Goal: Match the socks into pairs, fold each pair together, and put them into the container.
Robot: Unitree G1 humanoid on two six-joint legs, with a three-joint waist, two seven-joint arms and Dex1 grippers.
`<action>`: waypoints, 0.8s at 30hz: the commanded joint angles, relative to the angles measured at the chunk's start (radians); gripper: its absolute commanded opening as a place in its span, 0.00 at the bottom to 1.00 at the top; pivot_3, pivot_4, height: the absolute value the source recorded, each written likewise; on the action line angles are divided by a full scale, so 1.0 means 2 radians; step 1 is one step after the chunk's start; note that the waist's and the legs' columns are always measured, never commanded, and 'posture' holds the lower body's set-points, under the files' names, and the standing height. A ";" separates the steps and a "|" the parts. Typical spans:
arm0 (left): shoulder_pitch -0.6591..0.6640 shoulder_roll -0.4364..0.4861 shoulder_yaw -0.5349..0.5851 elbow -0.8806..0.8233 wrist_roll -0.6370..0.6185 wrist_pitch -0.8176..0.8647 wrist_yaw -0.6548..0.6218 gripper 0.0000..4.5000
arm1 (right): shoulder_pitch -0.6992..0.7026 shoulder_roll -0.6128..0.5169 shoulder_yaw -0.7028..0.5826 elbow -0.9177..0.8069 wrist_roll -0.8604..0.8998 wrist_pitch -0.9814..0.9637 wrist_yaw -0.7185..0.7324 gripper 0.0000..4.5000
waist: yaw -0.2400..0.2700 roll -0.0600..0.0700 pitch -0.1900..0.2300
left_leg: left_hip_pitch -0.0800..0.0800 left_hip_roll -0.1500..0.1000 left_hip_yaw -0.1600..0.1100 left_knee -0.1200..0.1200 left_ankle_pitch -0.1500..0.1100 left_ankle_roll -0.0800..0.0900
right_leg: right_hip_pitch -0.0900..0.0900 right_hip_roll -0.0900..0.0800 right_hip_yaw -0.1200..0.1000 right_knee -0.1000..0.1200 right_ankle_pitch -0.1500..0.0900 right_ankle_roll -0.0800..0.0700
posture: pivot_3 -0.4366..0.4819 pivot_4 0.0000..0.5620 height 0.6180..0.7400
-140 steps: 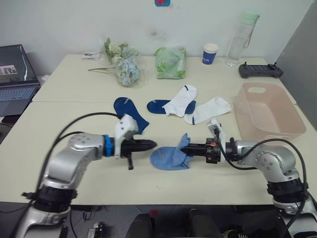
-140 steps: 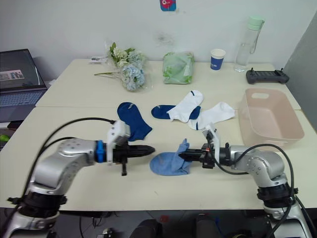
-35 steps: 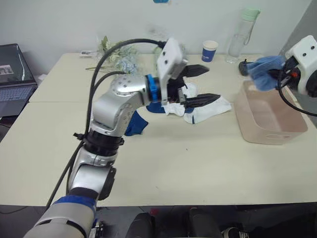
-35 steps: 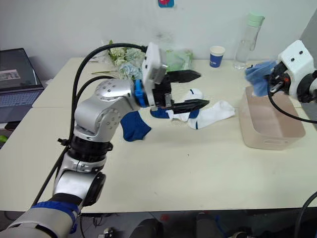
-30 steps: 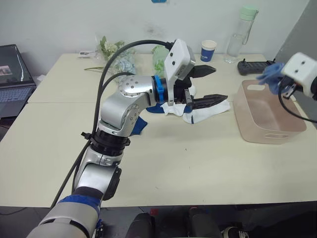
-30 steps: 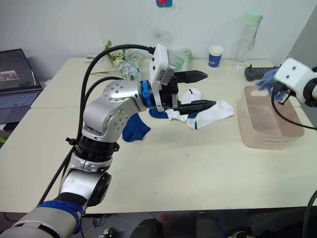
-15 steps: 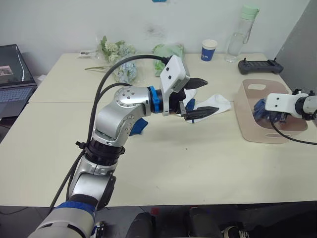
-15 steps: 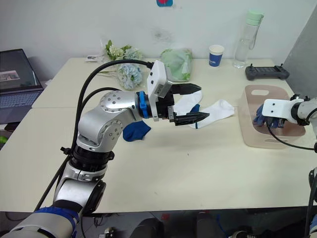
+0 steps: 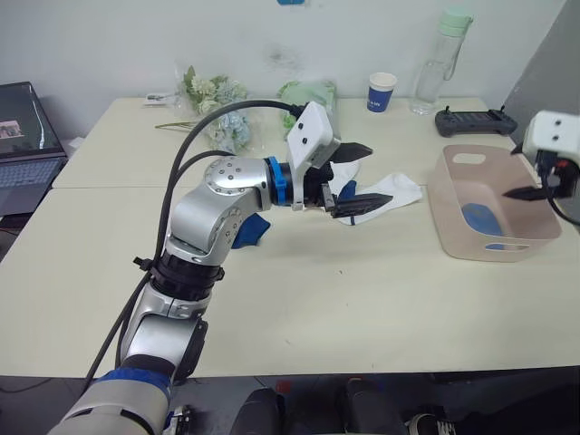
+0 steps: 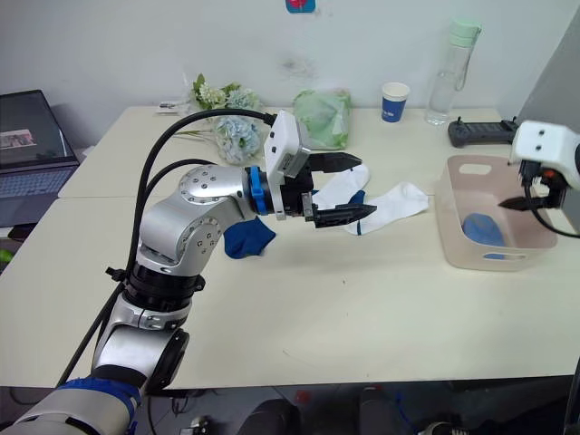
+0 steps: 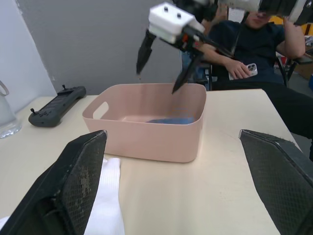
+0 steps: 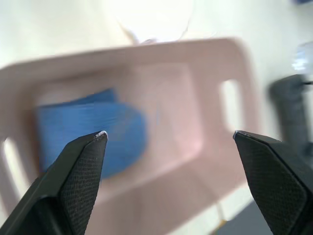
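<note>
Navy sock [image 9: 246,231] is lying beneath your left arm. Your left gripper [image 9: 362,177] is hovering with fingers spread wide and empty over the white socks [image 9: 381,195], with bare tabletop [image 9: 362,290] toward the near edge. Light blue socks [image 9: 480,217] are lying inside the pink container [image 9: 494,251]; your right gripper [image 11: 161,66] is hanging wide apart above its rim.

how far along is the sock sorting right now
Done: the light blue pair lies in the pink container. In hand: nothing; the right gripper hangs open above it, and the left gripper is open over the white socks. Left: white and navy socks on the table.
</note>
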 commanded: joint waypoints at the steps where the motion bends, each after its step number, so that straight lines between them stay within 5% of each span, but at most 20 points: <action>1: -0.011 -0.001 0.007 -0.013 -0.003 -0.010 -0.006 1.00 | -0.009 -0.002 -0.004 0.030 -0.023 -0.026 -0.054 0.90 | 0.000 0.000 0.000 | 0.000 0.000 0.000 0.000 0.000 0.000 | 0.000 0.000 0.000 0.000 0.000 0.000 | 0.48 0.27 1.00; 9: -0.001 0.007 0.009 -0.028 -0.005 0.004 -0.006 1.00 | 0.011 0.019 0.009 0.068 -0.050 -0.080 -0.107 0.30 | 0.000 0.000 0.000 | 0.000 0.000 0.001 0.000 0.000 0.000 | -0.001 0.000 0.001 0.000 0.000 0.000 | 0.48 0.27 1.00; 13: 0.035 0.033 0.032 -0.049 -0.008 0.023 0.013 1.00 | -0.001 0.065 -0.046 0.034 0.012 -0.036 -0.128 0.01 | -0.006 0.000 0.000 | 0.000 0.000 0.002 0.000 0.000 0.000 | -0.001 0.000 0.002 0.000 0.000 0.000 | 0.48 0.27 1.00; 21: 0.160 0.087 0.077 -0.086 0.030 -0.013 0.063 1.00 | 0.166 0.215 -0.152 -0.334 0.178 0.168 -0.207 0.01 | -0.002 0.000 0.000 | 0.000 0.001 -0.001 0.000 0.000 0.000 | -0.001 0.001 0.000 0.001 0.001 0.000 | 0.48 0.27 1.00; 24: 0.208 0.089 0.094 -0.098 0.044 -0.044 0.090 1.00 | 0.257 0.273 -0.154 -0.480 0.206 0.254 -0.267 0.20 | 0.010 0.000 0.000 | -0.003 0.001 -0.002 0.000 0.000 0.000 | -0.003 0.000 -0.001 0.001 0.001 0.000 | 0.48 0.27 1.00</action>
